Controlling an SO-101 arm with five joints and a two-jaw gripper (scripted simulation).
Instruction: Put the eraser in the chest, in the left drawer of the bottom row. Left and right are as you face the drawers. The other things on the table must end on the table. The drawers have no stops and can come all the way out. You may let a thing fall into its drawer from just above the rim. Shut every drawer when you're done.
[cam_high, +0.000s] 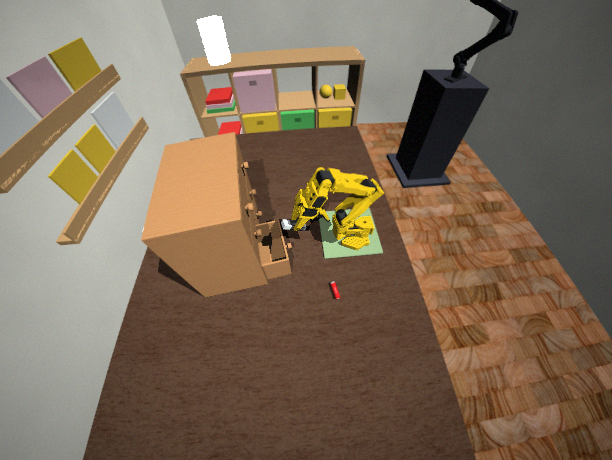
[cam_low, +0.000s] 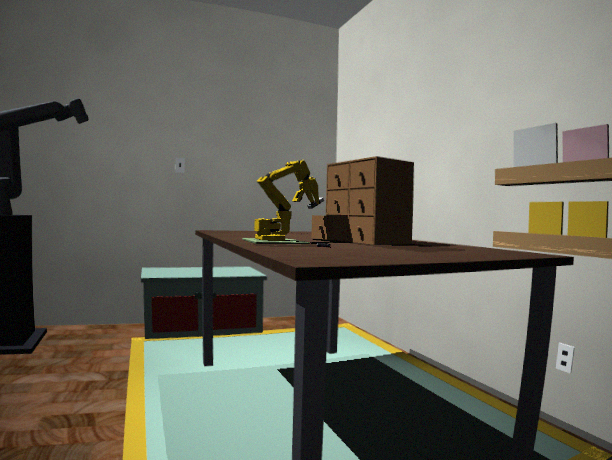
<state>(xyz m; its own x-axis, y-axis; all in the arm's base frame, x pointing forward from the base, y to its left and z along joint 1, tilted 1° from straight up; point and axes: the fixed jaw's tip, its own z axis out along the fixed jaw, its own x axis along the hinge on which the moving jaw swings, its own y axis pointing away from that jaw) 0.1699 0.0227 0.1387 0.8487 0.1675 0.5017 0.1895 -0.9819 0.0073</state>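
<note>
Yellow arm segments fold toward the wooden chest (cam_high: 200,210), and the pincer (cam_high: 288,225) is clamped on a small pale thing, judged to be the eraser (cam_high: 285,224), held above the worktop (cam_high: 280,380). At about 7 o'clock of it the bottom-left drawer (cam_high: 276,255) stands pulled out; what lies inside cannot be made out. Carrying looks like the step in hand. Next: move over the drawer's rim, release, then push it shut. A red cylinder (cam_high: 335,290) lies apart at 5 o'clock.
</note>
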